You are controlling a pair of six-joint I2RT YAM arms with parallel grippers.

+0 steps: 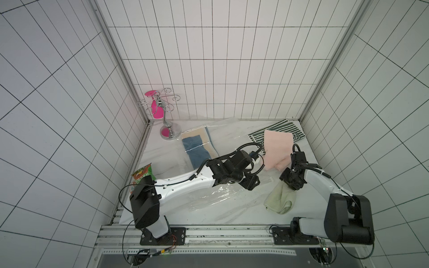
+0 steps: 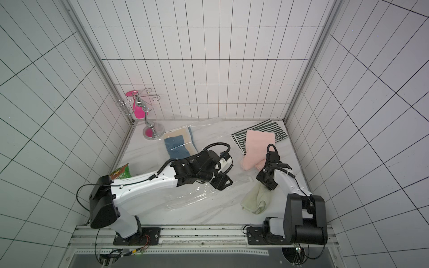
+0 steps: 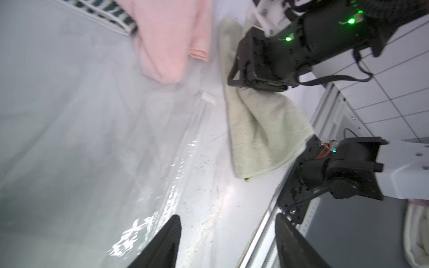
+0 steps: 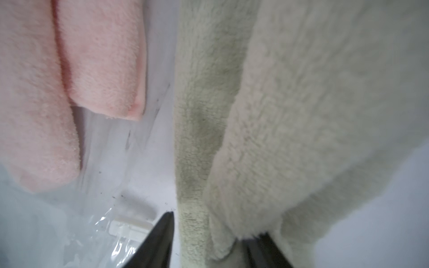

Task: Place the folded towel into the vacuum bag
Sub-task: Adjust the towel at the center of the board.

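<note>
Right gripper (image 1: 292,186) astride pale green folded towel (image 1: 278,201), whether clamped unclear, left gripper (image 1: 250,184) jaws apart above clear vacuum bag (image 1: 209,197), empty

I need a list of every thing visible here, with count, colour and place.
vacuum bag: 1, clear, flat in the middle
slider clip: 1, white, on the bag's edge
blue and beige towel: 1, far left, seen through the bag
striped cloth: 1, dark green and white, far right corner
pink towel: 1, pink, far right, overlapping the striped cloth
pale green towel: 1, near right
snack packet: 1, green and orange, near left
chrome stand: 1, silver, far left corner
pink item: 1, behind the stand
table: 1, white marbled
left gripper: 1, black, open, above the bag
right gripper: 1, black, astride the pale green towel, grip unclear
</note>
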